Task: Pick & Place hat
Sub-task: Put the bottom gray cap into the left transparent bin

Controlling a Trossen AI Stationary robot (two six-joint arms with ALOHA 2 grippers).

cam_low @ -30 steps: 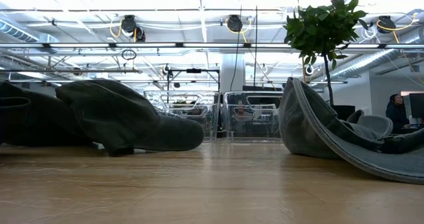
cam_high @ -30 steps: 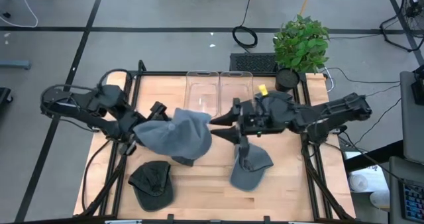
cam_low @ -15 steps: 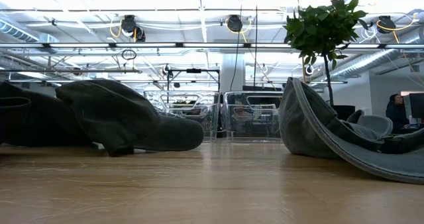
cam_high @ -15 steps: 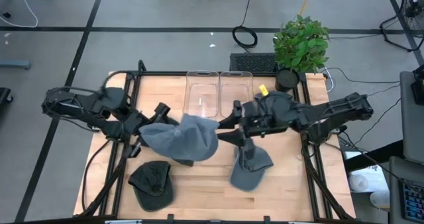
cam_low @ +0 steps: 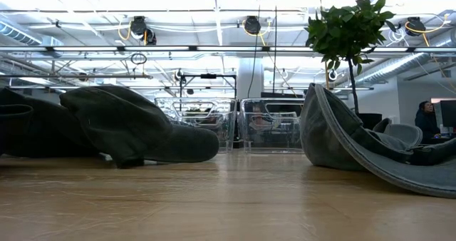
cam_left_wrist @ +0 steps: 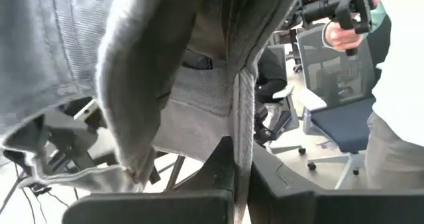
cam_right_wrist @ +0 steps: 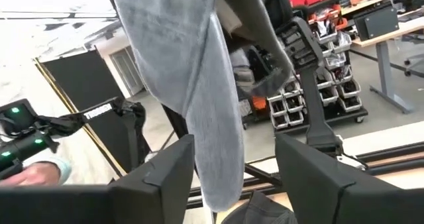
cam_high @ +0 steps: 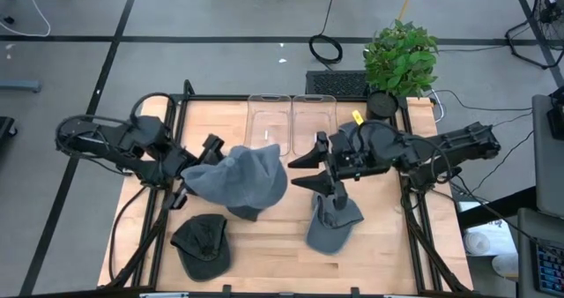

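Gripping the grey hat [cam_high: 240, 180] in my left gripper [cam_high: 196, 168], I have its fingers clenched on a fold of the fabric; the left wrist view shows that fold [cam_left_wrist: 244, 118] pinched tight between my two dark fingers [cam_left_wrist: 225, 164], the cloth filling most of the frame. From above, the hat hangs in the middle of the frame, draped over the wooden table [cam_high: 264, 245] with its free edge reaching toward my right arm.

My right gripper [cam_high: 304, 172] sits just right of the hat at centre frame, its jaws parted. In the right wrist view a strip of grey cloth [cam_right_wrist: 205, 105] hangs down between my spread fingers [cam_right_wrist: 165, 177], and I cannot tell whether either one touches it.

Lower in the overhead frame, a second grey cap [cam_high: 333, 224] lies on the table below my right gripper, and a dark green cap [cam_high: 203, 243] lies at lower left. In the low view these show as a dark mound [cam_low: 128, 130] on the left and a tilted grey brim [cam_low: 356, 152] on the right.

Farther back, two clear plastic bins [cam_high: 293, 120] stand side by side at the table's upper edge. A potted plant [cam_high: 398, 60] stands at upper right. A person's hand [cam_left_wrist: 344, 35] shows in the room at the upper right of the left wrist view, near a blue office chair [cam_left_wrist: 338, 118].
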